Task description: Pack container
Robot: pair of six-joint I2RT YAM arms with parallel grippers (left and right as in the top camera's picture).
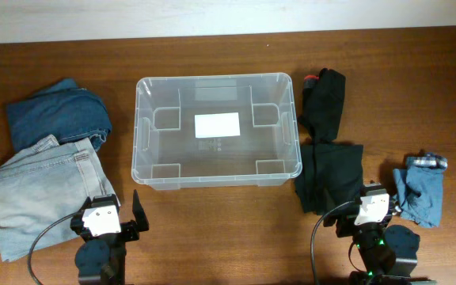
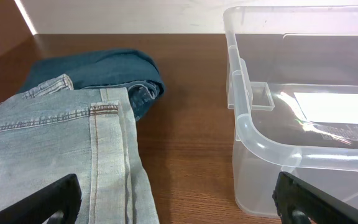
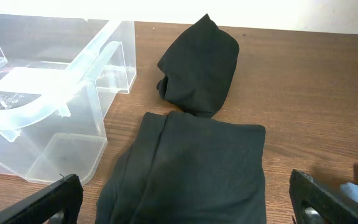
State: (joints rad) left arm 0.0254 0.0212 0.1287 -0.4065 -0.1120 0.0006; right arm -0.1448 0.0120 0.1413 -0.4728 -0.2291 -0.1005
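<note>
Container (image 1: 212, 180) is set upright at mid-desk, nearer the far edge, its long side parallel to the near edge of the desk (image 1: 236, 237). Top is open. It is seen empty, with only a white label (image 1: 217, 125) on its base.

All clothing is laid outside it, on the desk.
- Left side: dark blue jeans (image 1: 58, 111) are bunched toward the far-left corner. Light blue jeans (image 1: 46, 194) are folded flat toward the near-left corner, touching the dark pair. Both are kept apart from the container.
- Right side: a black garment (image 1: 324, 99) is bunched just beside the container's far-right corner. A folded black piece (image 1: 331, 178) is laid flat toward the near edge, touching the first. Whether these are two separate items cannot be told for sure.
- A small blue denim piece (image 1: 419, 190) is laid toward the right edge, near the folded black piece.

Left jaws: spread wide, nothing gripped, positioned at the near edge between the light blue jeans and the container's near-left corner.
Right jaws: spread wide, nothing gripped, pointed along the folded black piece at the near edge.
</note>
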